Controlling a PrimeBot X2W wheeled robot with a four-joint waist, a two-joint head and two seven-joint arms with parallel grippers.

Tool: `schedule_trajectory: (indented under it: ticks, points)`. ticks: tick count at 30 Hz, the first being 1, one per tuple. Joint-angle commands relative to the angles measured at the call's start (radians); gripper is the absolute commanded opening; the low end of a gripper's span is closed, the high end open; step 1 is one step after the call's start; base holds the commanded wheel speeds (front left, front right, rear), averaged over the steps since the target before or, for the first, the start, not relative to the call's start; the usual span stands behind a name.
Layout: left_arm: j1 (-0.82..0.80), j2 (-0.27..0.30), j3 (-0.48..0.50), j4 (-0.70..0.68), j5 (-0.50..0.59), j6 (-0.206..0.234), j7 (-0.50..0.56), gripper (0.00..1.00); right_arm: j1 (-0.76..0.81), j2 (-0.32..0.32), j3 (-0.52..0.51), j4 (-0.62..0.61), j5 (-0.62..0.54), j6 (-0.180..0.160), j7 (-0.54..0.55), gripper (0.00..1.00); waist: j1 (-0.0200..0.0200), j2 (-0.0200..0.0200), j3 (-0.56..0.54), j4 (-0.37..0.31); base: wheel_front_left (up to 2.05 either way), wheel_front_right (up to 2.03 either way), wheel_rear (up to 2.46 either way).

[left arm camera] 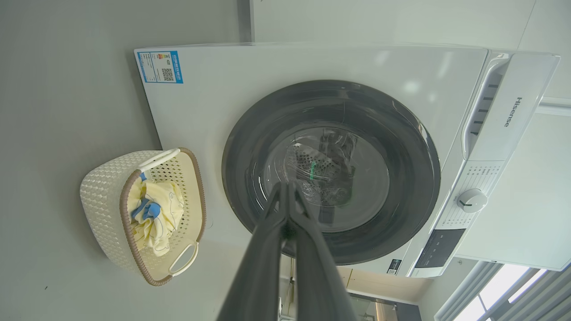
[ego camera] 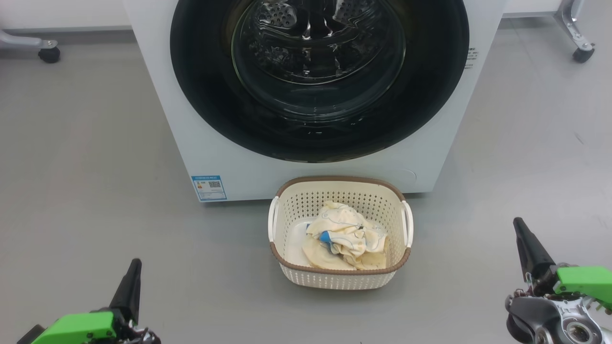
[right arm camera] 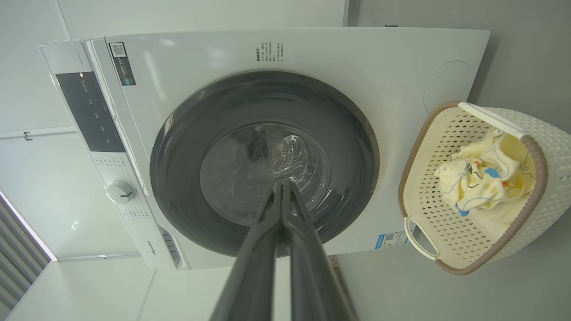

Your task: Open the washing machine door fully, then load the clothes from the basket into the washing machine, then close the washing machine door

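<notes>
Left jaws and right jaws are both pressed together and empty, each 2 dark tapered fingers meeting at the tips. Between them on the grey floor, the perforated cream basket holds the crumpled soft clothes, just before the white washing machine. The glossy black washing machine door is shut, its top cropped in the head view, and the drum blurs behind its glass. The wrist views add the dial.

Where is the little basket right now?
In the head view the basket sits on the grey floor near the middle, just in front of the washing machine, below its closed door, with clothes inside.
</notes>
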Motion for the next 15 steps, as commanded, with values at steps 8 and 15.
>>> schedule_trajectory:
  ticks: [8, 15]
  points:
    - [-0.051, 0.010, 0.035, -0.036, 0.011, -0.007, 0.008, 0.00, -0.057, -0.008, 0.015, -0.031, -0.010, -0.001, 0.006, 0.00, 0.0000, 0.0000, 0.000, 0.000, 0.00, 0.00, 0.00]
    - [-0.051, 0.010, 0.035, -0.036, 0.011, -0.007, 0.008, 0.00, -0.057, -0.008, 0.015, -0.031, -0.010, -0.001, 0.006, 0.00, 0.0000, 0.0000, 0.000, 0.000, 0.00, 0.00, 0.00]
